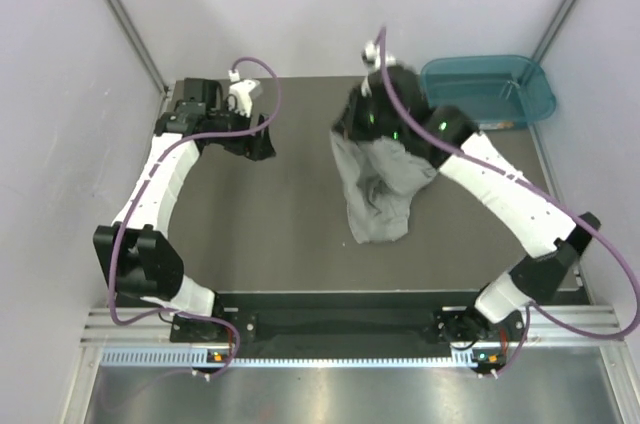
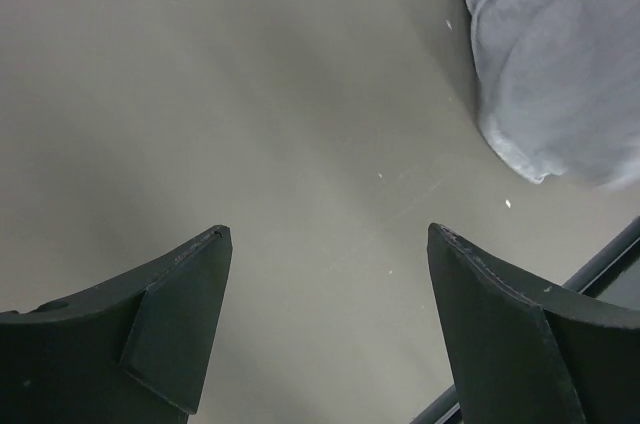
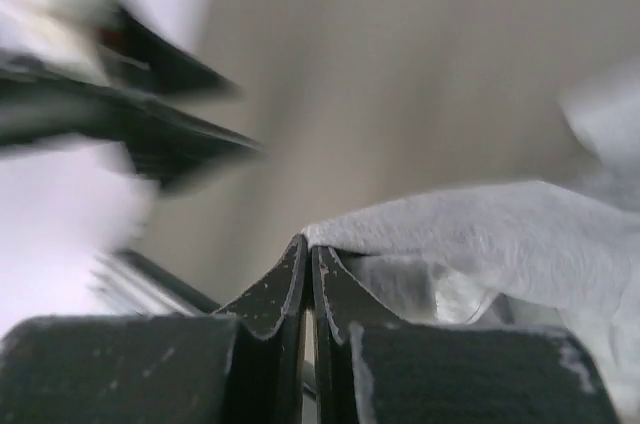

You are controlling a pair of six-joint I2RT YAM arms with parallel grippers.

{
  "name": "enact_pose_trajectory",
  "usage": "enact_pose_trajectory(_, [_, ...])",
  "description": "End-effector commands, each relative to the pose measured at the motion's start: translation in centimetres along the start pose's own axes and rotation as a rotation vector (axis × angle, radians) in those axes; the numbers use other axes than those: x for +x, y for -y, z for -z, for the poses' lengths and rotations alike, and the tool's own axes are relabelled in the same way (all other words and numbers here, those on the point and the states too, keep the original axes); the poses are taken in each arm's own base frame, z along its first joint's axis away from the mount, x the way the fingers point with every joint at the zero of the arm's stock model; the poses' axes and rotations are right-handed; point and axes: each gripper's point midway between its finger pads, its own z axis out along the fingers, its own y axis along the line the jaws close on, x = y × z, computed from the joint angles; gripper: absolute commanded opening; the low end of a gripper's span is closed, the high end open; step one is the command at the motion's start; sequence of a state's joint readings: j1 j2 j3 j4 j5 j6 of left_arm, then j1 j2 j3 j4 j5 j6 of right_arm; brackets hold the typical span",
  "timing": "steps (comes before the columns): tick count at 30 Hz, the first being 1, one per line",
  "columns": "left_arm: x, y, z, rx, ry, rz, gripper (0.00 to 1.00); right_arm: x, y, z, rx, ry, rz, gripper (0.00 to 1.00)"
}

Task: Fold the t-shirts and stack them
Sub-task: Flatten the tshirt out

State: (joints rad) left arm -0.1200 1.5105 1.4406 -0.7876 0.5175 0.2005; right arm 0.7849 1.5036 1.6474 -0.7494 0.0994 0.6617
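The right gripper [image 3: 308, 252] is pinched shut on a thin edge of the grey t-shirt [image 1: 375, 194], which hangs bunched just right of centre in the overhead view; so small a bite could let the cloth slip, or lift it as a twisted wad. The left gripper [image 2: 328, 236], jaws apart over bare table [image 2: 250, 94] at upper left, is well away from it. The table is a dull grey-brown mat between pale walls [image 1: 60, 94], a teal tub [image 1: 490, 89] at upper right.
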Motion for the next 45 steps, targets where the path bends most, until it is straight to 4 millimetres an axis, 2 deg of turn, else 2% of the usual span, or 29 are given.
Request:
enact_pose_trajectory(1, [-3.7,-1.2,2.7,0.018,0.137,0.021,0.84,-9.5,-9.0,6.2,-0.261,0.223,0.148,0.00])
enact_pose_trajectory(3, [-4.8,-2.7,4.2,-0.016,0.186,0.030,0.83,-12.6,-11.5,8.8,-0.350,0.321,0.153,0.00])
enact_pose_trajectory(4, [-5.5,-3.0,4.8,-0.030,0.205,0.019,0.83,-15.2,-13.2,11.5,-0.418,0.428,0.145,0.00])
enact_pose_trajectory(5, [-5.9,-2.9,5.1,-0.031,0.215,0.000,0.83,-15.9,-14.5,13.2,-0.487,0.462,0.153,0.00])
enact_pose_trajectory(7, [-7.0,-1.8,5.7,0.021,0.250,-0.026,0.83,-18.5,-16.1,18.2,-0.595,0.611,0.146,0.00])
enact_pose_trajectory(8, [-7.3,-1.3,5.8,0.051,0.260,-0.036,0.83,-19.4,-16.1,19.8,-0.608,0.661,0.135,0.00])
enact_pose_trajectory(10, [-8.3,0.0,6.0,0.123,0.292,-0.041,0.83,-21.2,-15.9,24.8,-0.650,0.786,0.109,0.00])
enact_pose_trajectory(11, [-8.7,1.0,6.2,0.176,0.307,-0.042,0.82,-22.1,-15.1,26.1,-0.627,0.835,0.085,0.00])
enact_pose_trajectory(12, [-9.0,1.2,6.3,0.193,0.315,-0.040,0.81,-22.5,-14.6,28.7,-0.634,0.888,0.072,0.00])
enact_pose_trajectory(15, [-10.3,1.7,6.1,0.210,0.340,-0.043,0.79,-23.8,-12.5,32.2,-0.565,1.004,0.052,0.00])
enact_pose_trajectory(18, [-10.1,4.3,3.9,0.220,0.287,-0.114,0.78,-24.3,-7.8,32.3,-0.336,1.057,0.012,0.00])
enact_pose_trajectory(19, [-9.3,7.0,2.3,0.265,0.247,-0.194,0.78,-24.2,-6.5,32.0,-0.269,1.064,0.008,0.00])
enact_pose_trajectory(21, [-7.7,8.7,0.3,0.272,0.192,-0.243,0.78,-24.3,-2.9,32.0,-0.121,1.097,-0.047,0.00])
enact_pose_trajectory(22, [-6.2,10.7,-1.2,0.315,0.148,-0.267,0.78,-23.4,-1.3,31.3,-0.065,1.082,-0.057,0.00])
enact_pose_trajectory(23, [-5.5,11.5,-1.7,0.331,0.130,-0.293,0.78,-23.2,0.5,31.2,0.008,1.089,-0.085,0.00])
enact_pose_trajectory(26, [-2.7,14.4,-3.4,0.391,0.061,-0.365,0.77,-20.9,5.4,28.0,0.222,0.984,-0.097,0.00])
enact_pose_trajectory(28, [-0.5,16.5,-4.0,0.447,0.014,-0.418,0.76,-18.0,9.1,23.7,0.340,0.827,-0.107,0.00])
enact_pose_trajectory(29, [0.2,17.1,-4.2,0.463,-0.004,-0.429,0.75,-17.6,11.4,22.6,0.377,0.781,-0.122,0.00])
enact_pose_trajectory(30, [0.8,17.7,-4.3,0.476,-0.018,-0.433,0.73,-15.8,13.7,20.3,0.430,0.708,-0.133,0.00])
enact_pose_trajectory(31, [2.2,18.8,-4.8,0.500,-0.051,-0.448,0.71,-15.4,15.0,19.4,0.451,0.682,-0.143,0.00])
enact_pose_trajectory(33, [3.5,19.7,-5.4,0.507,-0.083,-0.475,0.68,-14.6,18.3,17.7,0.526,0.634,-0.154,0.00])
enact_pose_trajectory(34, [4.5,21.2,-5.7,0.533,-0.102,-0.516,0.68,-14.8,19.2,17.2,0.545,0.625,-0.143,0.00])
enact_pose_trajectory(36, [5.4,22.2,-6.3,0.531,-0.125,-0.560,0.69,-14.8,21.4,15.6,0.581,0.582,-0.148,0.00])
enact_pose_trajectory(38, [7.5,23.9,-7.4,0.558,-0.151,-0.636,0.71,-15.0,22.8,15.0,0.600,0.565,-0.152,0.00])
enact_pose_trajectory(39, [8.3,23.7,-8.2,0.533,-0.159,-0.669,0.75,-15.0,23.4,14.5,0.610,0.556,-0.154,0.00])
enact_pose_trajectory(40, [11.1,23.8,-9.3,0.536,-0.210,-0.699,0.77,-15.0,23.7,14.5,0.616,0.555,-0.157,0.00])
enact_pose_trajectory(42, [11.9,23.4,-11.3,0.480,-0.178,-0.742,0.81,-14.8,24.4,14.5,0.614,0.551,-0.166,0.00])
enact_pose_trajectory(43, [14.3,23.3,-12.2,0.483,-0.209,-0.778,0.83,-14.6,24.6,14.5,0.613,0.551,-0.169,0.00])
enact_pose_trajectory(45, [14.8,23.0,-13.9,0.411,-0.169,-0.870,0.84,-13.8,24.9,14.4,0.598,0.547,-0.174,0.00])
